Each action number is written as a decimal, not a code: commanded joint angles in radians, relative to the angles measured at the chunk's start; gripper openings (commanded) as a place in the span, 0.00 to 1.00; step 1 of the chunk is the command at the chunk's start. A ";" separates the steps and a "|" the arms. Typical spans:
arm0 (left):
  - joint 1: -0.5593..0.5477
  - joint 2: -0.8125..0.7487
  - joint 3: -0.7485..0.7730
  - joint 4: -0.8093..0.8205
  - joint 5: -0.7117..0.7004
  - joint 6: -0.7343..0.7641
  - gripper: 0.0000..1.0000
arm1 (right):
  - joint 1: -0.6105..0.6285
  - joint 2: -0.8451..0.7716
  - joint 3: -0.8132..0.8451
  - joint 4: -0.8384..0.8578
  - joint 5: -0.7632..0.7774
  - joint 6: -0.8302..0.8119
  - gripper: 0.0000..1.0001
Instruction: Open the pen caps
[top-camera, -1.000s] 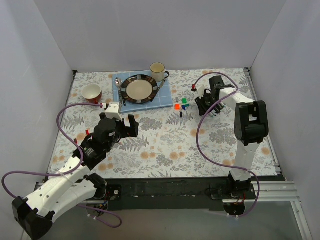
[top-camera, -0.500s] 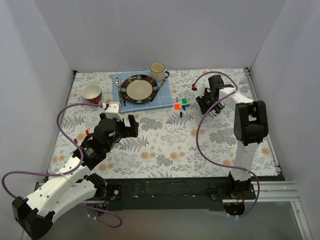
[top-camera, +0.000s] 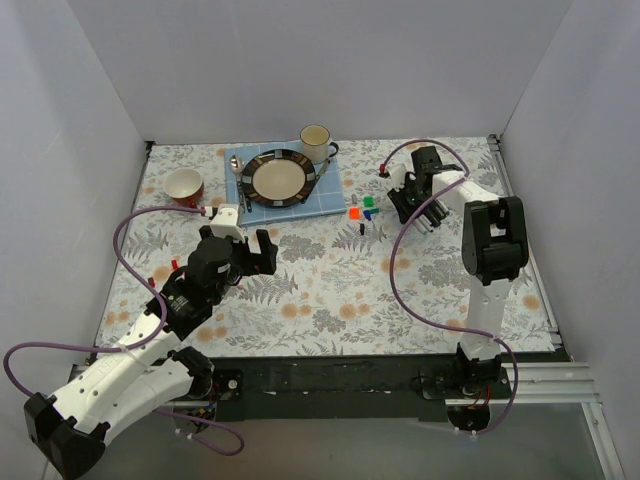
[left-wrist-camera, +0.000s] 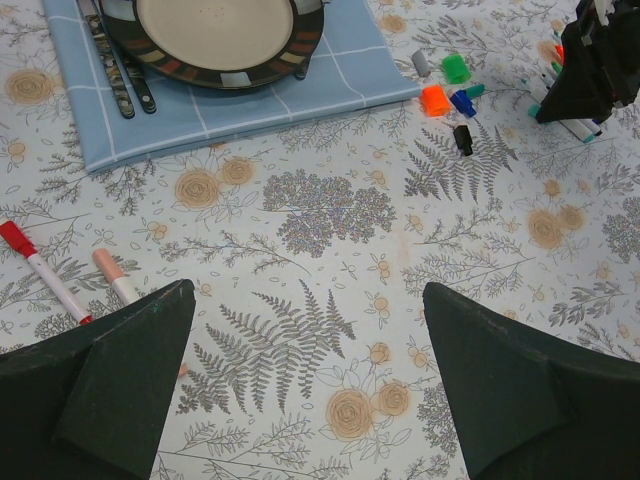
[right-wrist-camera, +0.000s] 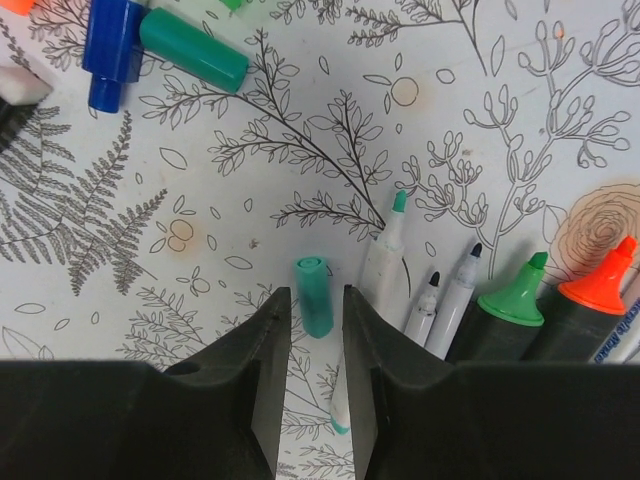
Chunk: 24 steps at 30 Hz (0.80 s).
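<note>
My right gripper (right-wrist-camera: 315, 292) hangs low over the cloth, its jaws a narrow gap apart around a small teal cap (right-wrist-camera: 316, 300). A thin strip of cloth shows on each side of the cap. An uncapped white pen with a teal tip (right-wrist-camera: 383, 255) lies beside it and runs under the right finger. Two black-tipped pens (right-wrist-camera: 440, 300), a green marker (right-wrist-camera: 510, 305) and an orange marker (right-wrist-camera: 590, 300) lie uncapped to the right. Loose caps (left-wrist-camera: 450, 95) in orange, green, blue and teal lie together. My left gripper (left-wrist-camera: 308, 290) is open, empty, and far away at mid-left.
A plate (top-camera: 280, 180) with cutlery rests on a blue mat (top-camera: 330, 200) at the back, beside a mug (top-camera: 316, 140). A red bowl (top-camera: 185, 186) stands at the back left. A red-capped pen (left-wrist-camera: 40, 270) and a peach-ended pen (left-wrist-camera: 112, 275) lie near my left gripper.
My right gripper has shifted a little toward the back left, nearer the loose caps. The left arm has not moved.
</note>
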 joint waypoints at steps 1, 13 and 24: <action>0.002 -0.004 0.001 0.004 -0.018 0.004 0.98 | 0.005 0.023 0.037 -0.020 0.008 -0.010 0.33; 0.003 -0.005 -0.001 0.004 -0.020 0.005 0.98 | 0.107 0.037 0.016 -0.045 -0.068 -0.018 0.02; 0.005 0.019 -0.004 0.009 -0.012 -0.019 0.98 | 0.206 0.077 0.140 -0.080 -0.080 0.016 0.28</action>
